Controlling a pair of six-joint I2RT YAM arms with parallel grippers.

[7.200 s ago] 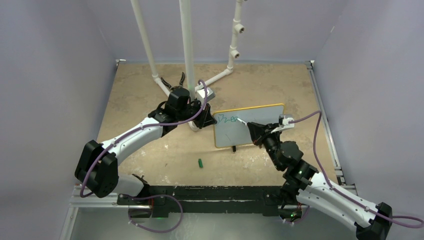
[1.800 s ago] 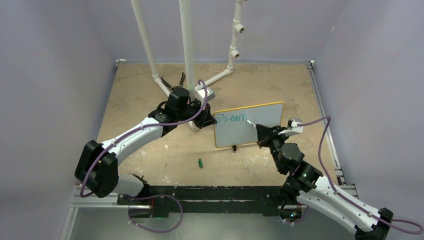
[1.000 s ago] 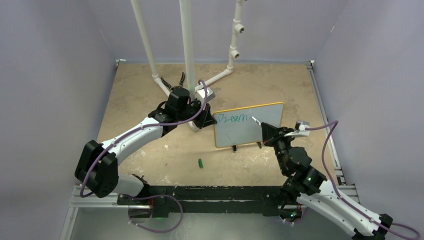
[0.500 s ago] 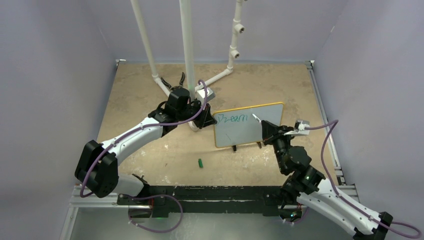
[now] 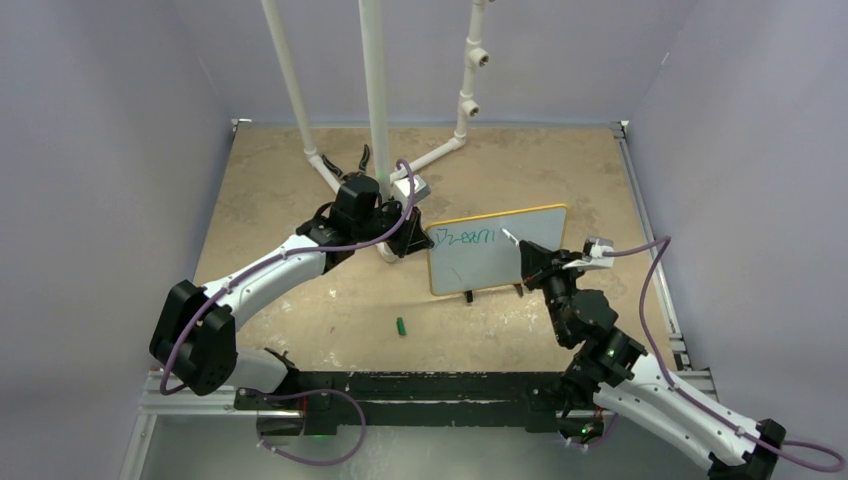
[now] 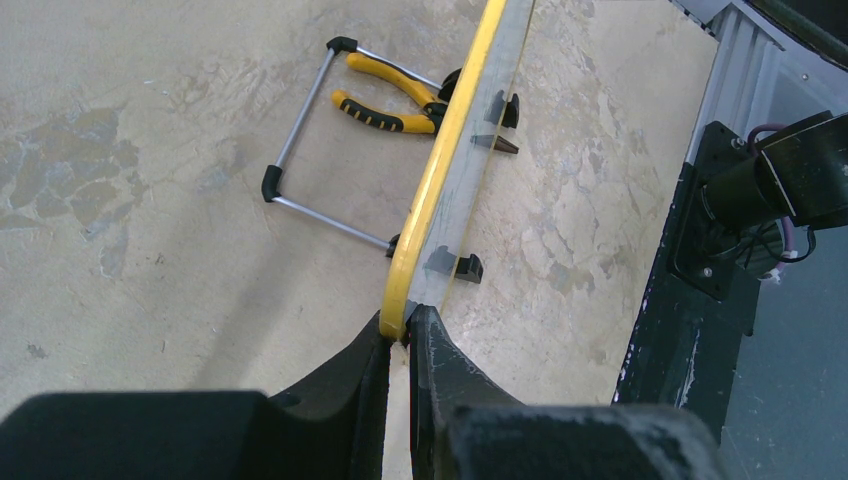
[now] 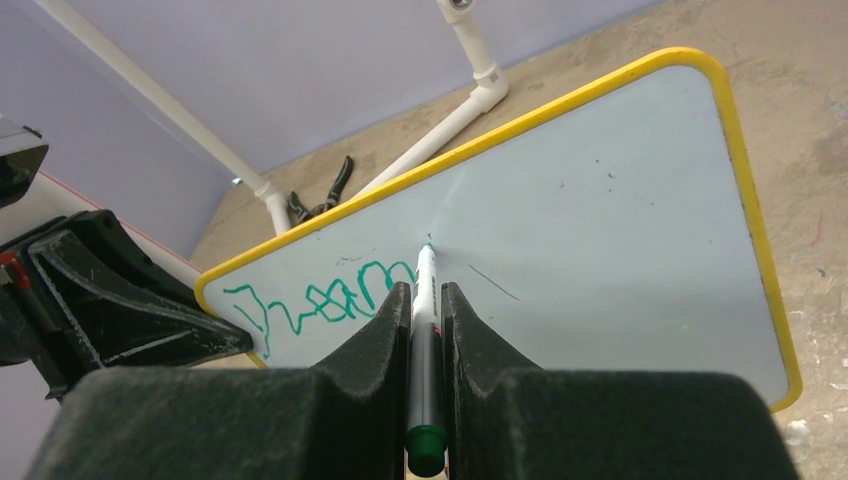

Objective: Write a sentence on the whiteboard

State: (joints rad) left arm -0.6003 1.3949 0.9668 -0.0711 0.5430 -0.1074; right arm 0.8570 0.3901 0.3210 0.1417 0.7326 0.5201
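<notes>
My left gripper (image 6: 400, 338) is pinching the whiteboard (image 6: 447, 170) by its yellow edge. My right gripper (image 7: 427, 296) is clamped on the marker (image 7: 424, 335), and the green word (image 7: 318, 303) sits just left of the tip.

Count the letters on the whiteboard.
5: green letters D, r, e, a, m run across the upper left of the whiteboard, the m ending beside the marker. None look hidden.

Whiteboard (image 5: 482, 270) lettering (image 5: 466, 238) reads "Dream"; marker (image 5: 510, 238) seemingly touching.
</notes>
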